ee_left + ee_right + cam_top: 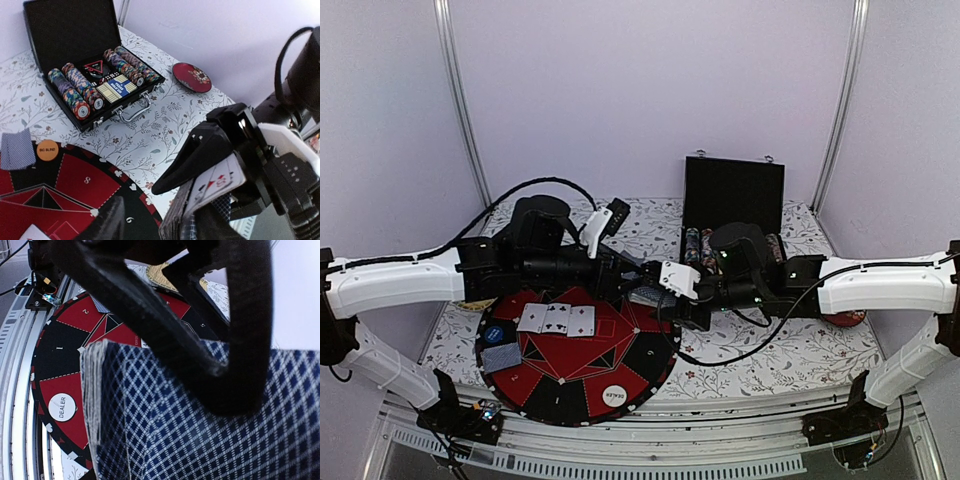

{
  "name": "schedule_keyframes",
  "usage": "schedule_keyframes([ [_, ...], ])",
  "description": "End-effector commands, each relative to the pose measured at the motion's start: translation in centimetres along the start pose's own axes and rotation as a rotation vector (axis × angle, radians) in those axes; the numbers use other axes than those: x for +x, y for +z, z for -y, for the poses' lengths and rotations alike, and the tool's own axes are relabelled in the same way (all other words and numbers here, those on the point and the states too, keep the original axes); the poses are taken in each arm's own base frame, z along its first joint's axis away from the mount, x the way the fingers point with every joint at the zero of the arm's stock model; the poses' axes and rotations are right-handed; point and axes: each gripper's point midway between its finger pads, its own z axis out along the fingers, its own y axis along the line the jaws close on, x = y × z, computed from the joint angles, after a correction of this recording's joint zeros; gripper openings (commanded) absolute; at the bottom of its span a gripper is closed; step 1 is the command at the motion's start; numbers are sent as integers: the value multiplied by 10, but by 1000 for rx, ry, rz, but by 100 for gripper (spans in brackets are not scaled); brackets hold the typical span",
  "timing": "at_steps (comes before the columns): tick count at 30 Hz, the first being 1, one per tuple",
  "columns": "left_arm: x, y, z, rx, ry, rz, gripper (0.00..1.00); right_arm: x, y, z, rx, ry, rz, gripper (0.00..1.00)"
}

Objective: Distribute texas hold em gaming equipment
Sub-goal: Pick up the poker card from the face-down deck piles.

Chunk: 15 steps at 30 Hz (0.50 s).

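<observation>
My right gripper (658,298) is shut on a deck of cards (200,430), held over the right rim of the round red-and-black board (650,360). The deck's blue patterned backs fill the right wrist view. My left gripper (636,282) meets it from the left with jaws apart; one blurred finger (105,220) stands just short of the deck's edge (181,215). On the board lie three face-up cards (556,319), face-down cards (501,357), a blue disc (494,333), an orange BIG BLIND disc (47,149) and the white DEALER disc (614,395).
An open black case (732,195) with rows of chips (75,92) stands at the back right. A red patterned plate (845,319) lies under the right arm. Both arms cross the middle of the floral tablecloth, cables trailing.
</observation>
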Motion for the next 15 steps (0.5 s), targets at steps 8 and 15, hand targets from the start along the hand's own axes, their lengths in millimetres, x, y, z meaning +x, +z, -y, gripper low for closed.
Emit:
schedule_keyframes([
  [8, -1, -13, -12, -102, 38, -11, 35, -14, 0, 0, 1, -2, 45, 50],
  [15, -1, -21, -20, -160, 47, -16, 33, -14, 0, -1, -2, -5, 42, 50],
])
